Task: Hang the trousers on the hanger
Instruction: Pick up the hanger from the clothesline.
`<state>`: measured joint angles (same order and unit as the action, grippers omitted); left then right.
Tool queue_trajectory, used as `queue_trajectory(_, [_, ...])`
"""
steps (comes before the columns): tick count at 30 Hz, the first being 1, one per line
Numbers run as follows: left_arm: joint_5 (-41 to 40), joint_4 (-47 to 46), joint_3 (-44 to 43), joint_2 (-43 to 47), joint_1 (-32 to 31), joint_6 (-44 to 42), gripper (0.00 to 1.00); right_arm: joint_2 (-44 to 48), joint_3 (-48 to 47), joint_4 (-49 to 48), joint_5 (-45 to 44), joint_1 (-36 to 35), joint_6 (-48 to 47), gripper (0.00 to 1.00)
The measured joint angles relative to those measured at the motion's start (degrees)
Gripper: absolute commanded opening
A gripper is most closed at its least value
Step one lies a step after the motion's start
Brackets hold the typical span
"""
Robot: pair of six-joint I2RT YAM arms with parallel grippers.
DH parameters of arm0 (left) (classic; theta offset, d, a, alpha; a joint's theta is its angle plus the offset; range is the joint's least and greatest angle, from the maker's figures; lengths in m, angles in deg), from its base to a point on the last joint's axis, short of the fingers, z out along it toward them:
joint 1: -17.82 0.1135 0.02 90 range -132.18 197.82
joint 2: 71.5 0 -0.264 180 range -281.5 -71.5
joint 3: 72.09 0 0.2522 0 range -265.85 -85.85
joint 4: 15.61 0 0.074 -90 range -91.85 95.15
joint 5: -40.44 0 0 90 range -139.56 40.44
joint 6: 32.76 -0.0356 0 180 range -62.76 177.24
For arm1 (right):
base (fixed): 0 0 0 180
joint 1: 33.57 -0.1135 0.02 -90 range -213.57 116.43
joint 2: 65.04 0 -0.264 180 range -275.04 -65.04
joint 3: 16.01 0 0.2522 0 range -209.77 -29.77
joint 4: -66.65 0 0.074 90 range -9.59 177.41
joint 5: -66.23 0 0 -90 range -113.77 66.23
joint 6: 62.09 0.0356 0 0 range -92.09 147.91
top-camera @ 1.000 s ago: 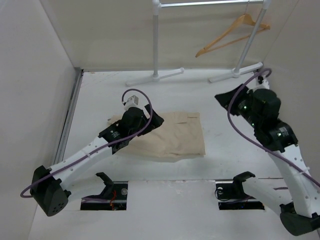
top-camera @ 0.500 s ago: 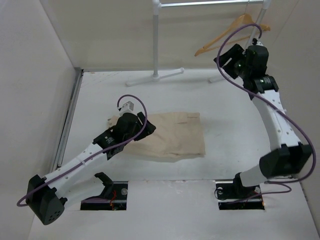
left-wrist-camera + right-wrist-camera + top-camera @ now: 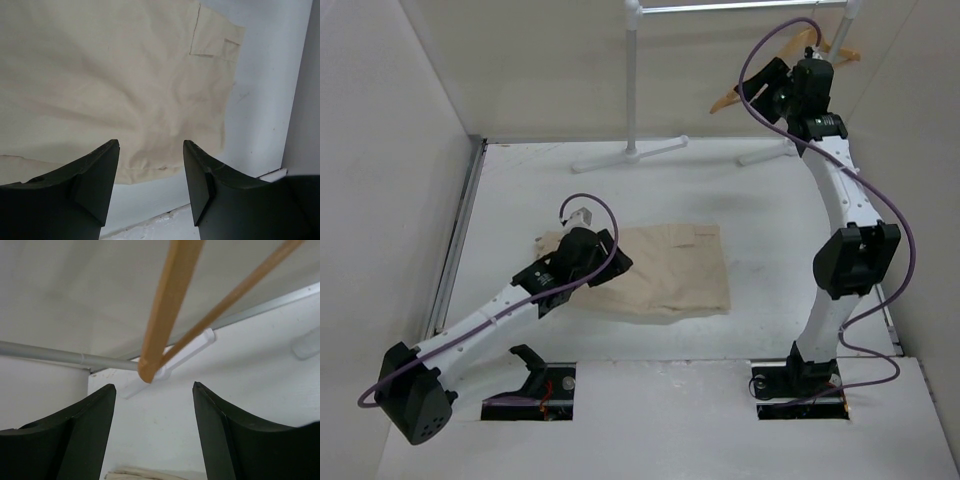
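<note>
The beige trousers lie folded flat in the middle of the white table; they fill the top of the left wrist view. My left gripper hovers open and empty over their left end. The wooden hanger hangs on the white rack at the back right, partly hidden by my right arm. My right gripper is raised high beside the hanger's left arm, open and empty. In the right wrist view the hanger's tip sits just above and between the jaws.
The white clothes rack stands at the back, with feet on the table and a top bar. White walls close in the left, back and right sides. Two dark openings lie at the table's near edge.
My right arm has swung back, bringing its gripper beside the hanger. My left gripper has shifted only slightly over the trousers' left end.
</note>
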<state>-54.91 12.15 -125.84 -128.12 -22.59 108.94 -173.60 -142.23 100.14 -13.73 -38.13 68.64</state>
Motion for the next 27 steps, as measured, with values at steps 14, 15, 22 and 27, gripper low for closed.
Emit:
queue_trajectory(14, [0.37, 0.76, -0.26, -1.81, 2.54, 0.02, 0.52, -15.76, -18.56, -0.81, 0.98, 1.2, 0.61, 0.66])
queue_trajectory(15, [0.37, 0.92, -0.28, -1.81, 2.75, 0.02, 0.52, -16.41, -18.67, -0.72, 1.03, 1.22, 0.68, 0.65])
queue_trajectory(22, [0.35, 1.75, -0.28, -1.81, 3.41, 0.04, 0.52, -19.15, -22.27, -0.92, 2.6, 1.2, 1.75, 0.63])
queue_trajectory(27, [0.35, 1.81, -0.28, -1.75, 3.39, 0.28, 0.52, -19.19, -23.93, -1.33, 2.6, 1.2, 1.73, 0.64])
